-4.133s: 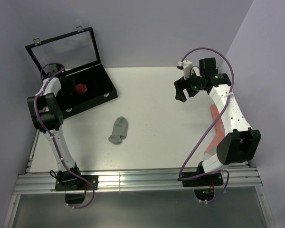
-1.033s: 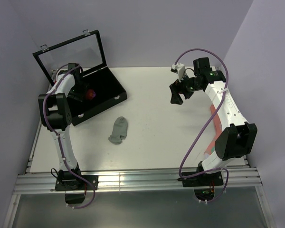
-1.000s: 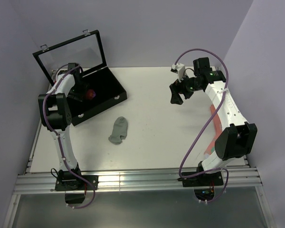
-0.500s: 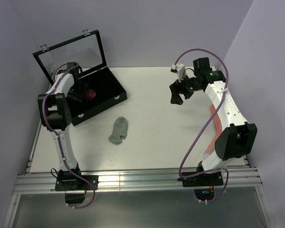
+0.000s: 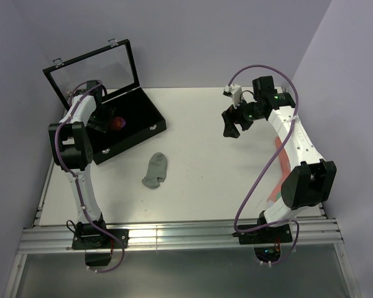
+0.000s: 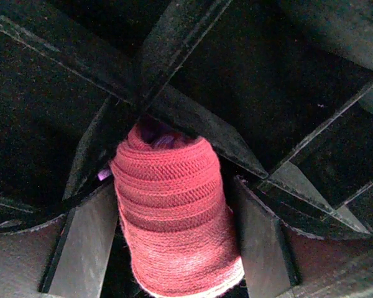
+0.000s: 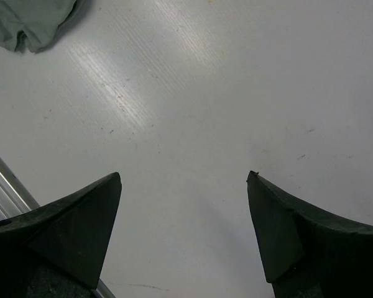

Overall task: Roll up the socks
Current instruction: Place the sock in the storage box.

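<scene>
Treat the step in hand as the deposit of the first roll. The magenta-red sock [image 6: 174,230] is wound into a tight cylinder and sits in a compartment of the black case [image 5: 142,117], at the upper left of the overhead view. In the left wrist view it fills the centre of the frame, close against the meeting point of the dividers [image 6: 193,124]. The left gripper [image 6: 173,186] straddles the roll with one finger on each side. A thin dark gap shows along the lower part of both fingers, so the jaws read as open wide with no pinch on the fabric. The right gripper [image 7: 183,175] hangs over bare table [image 7: 236,74], right of centre in the overhead view, with its jaws spread fully and nothing between them. The grey sock [image 5: 155,171] lies flat and unrolled at the lower centre of the overhead view, well apart from both grippers, and also shows in the upper left corner of the right wrist view. Judge the task as about half complete. For the next move, close the left gripper on the roll so that neither finger catches a divider. Then bring a gripper down on one end of the grey sock. Expect limp fabric that needs one end pinned while the other is rolled.
</scene>
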